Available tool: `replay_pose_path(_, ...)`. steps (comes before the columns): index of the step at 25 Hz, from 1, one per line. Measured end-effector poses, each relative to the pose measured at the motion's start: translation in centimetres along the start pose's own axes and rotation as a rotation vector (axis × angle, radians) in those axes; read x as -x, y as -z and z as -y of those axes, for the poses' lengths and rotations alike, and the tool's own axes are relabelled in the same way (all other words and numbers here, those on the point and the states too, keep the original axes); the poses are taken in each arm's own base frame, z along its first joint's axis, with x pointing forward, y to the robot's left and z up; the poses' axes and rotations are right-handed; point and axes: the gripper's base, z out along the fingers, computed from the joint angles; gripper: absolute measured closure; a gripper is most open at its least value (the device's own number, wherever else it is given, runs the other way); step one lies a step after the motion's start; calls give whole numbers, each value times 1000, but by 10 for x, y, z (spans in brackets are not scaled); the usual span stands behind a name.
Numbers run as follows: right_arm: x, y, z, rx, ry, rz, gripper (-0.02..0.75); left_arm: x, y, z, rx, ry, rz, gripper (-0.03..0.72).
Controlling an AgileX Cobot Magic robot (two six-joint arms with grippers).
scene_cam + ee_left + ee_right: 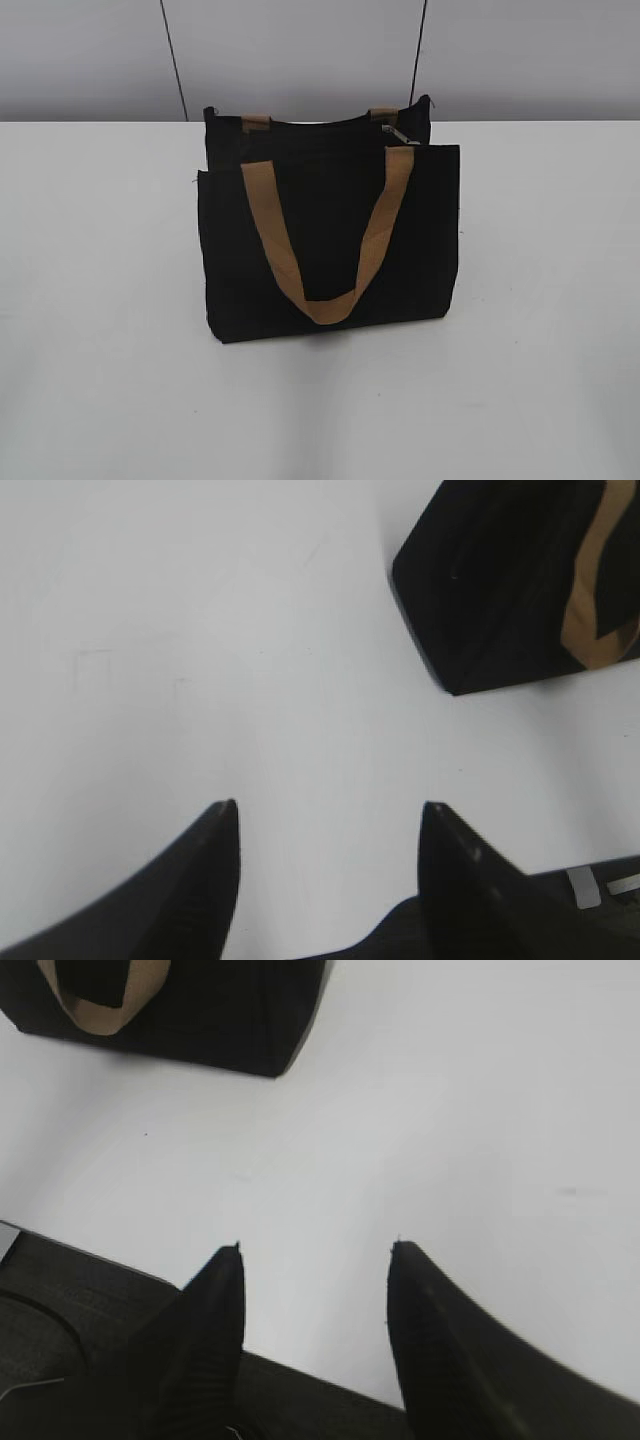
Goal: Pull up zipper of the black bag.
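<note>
Both claws, the left gripper (328, 815) and right gripper (315, 1252), are partly open, away from the black bag (325, 240). Its zipper (398, 134) pull sits at the top.

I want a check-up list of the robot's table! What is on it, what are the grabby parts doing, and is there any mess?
Surface: white table, plain, bare around the bag.
Job's things: black bag stands upright mid-table; its tan front handle hangs down the front. Zipper: silvery pull tab near the bag's top right end.
Clutter: nothing seen.
Grippers: left end effector open, over bare table, apart from the bag; right end effector open, likewise apart.
Cables: dark cables beside the table's near edge.
Surroundings: grey panelled wall behind the table.
</note>
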Motion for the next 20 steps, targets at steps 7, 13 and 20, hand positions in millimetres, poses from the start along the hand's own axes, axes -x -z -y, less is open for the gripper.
replay_pose_path(7,-29,23,-1,-62,-11,147,398,-18,22,0,-71,-61,130,261)
replay_pose_path(13,-31,23,3,-110,2,142,420,-27,7,3,-98,-59,107,261)
replay_pose_path(20,-31,23,4,-122,4,139,420,-26,7,3,-107,-55,119,261)
